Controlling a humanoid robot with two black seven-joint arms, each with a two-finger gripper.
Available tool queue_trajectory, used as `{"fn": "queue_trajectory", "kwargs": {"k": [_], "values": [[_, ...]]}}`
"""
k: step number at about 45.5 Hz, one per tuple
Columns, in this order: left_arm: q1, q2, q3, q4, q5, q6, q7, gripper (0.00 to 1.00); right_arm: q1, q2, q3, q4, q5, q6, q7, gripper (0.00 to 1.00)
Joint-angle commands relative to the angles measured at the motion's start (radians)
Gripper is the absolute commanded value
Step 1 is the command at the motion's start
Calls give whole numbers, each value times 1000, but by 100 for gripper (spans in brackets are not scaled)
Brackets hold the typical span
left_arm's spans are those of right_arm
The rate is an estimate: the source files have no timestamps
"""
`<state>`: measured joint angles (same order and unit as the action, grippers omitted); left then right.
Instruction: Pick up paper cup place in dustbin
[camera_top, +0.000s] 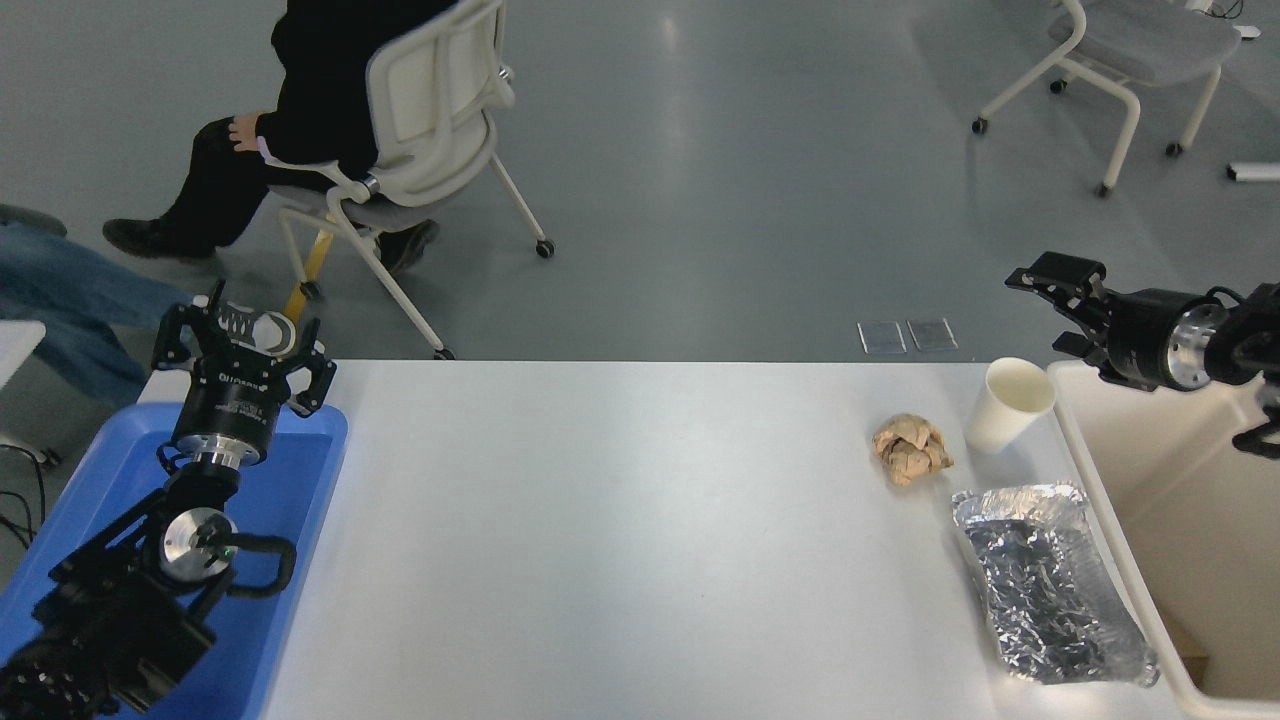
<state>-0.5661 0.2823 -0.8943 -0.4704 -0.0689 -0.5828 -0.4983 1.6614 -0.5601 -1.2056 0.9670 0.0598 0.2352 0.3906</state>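
Observation:
The white paper cup (1008, 405) stands upright and empty on the table's far right, close to the cream dustbin (1085, 470) that sits past the right edge. My right gripper (1048, 308) comes in from the right edge, raised above the dustbin's far corner. It points left with its fingers spread and holds nothing. It hangs above and to the right of the cup, apart from it. My left gripper (243, 338) is parked open at the lower left over the blue tray (100, 480).
A crumpled brown paper ball (910, 448) lies just left of the cup. A crinkled silver foil tray (1050, 585) lies in front of it by the dustbin. A person sits on a wheeled chair (420, 130) beyond the far edge, and another leg shows at far left.

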Motion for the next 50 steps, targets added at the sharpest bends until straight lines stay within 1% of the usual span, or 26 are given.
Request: {"fn": "queue_trajectory", "kwargs": {"k": [1,5,10,12,18,28,30,32,34,41,44,46,47,50], "values": [[0,0,0,-1,0,0,0,99,273,135,-241,149,9,197,-1,100],[0,0,0,-1,0,0,0,99,377,196,-307,255,9,343,1,100],[0,0,0,0,0,0,0,99,434,259,-313,283,11,508,1,100],[0,0,0,-1,0,0,0,99,452,273,-315,283,9,550,1,100],[0,0,0,1,0,0,0,99,543,338,-311,285,3,550,1,100],[0,0,0,-1,0,0,0,99,621,345,-315,292,-17,550,-6,100],[2,0,0,1,0,0,0,99,626,347,-319,291,-29,550,-19,100],[0,0,0,0,0,0,0,99,630,350,-321,285,-40,550,-51,100],[2,0,0,0,0,0,0,99,643,355,-321,283,-44,550,-102,100],[2,0,0,0,0,1,0,99,695,355,-285,289,-43,550,-320,100],[2,0,0,1,0,3,-2,99,709,345,-244,289,-43,550,-387,100],[2,0,0,1,0,3,0,99,712,338,-226,289,-44,550,-423,100],[2,0,1,1,0,3,0,99,715,329,-218,289,-44,550,-433,100],[2,0,0,1,0,4,-2,99,727,295,-200,289,-43,550,-440,100]]}}
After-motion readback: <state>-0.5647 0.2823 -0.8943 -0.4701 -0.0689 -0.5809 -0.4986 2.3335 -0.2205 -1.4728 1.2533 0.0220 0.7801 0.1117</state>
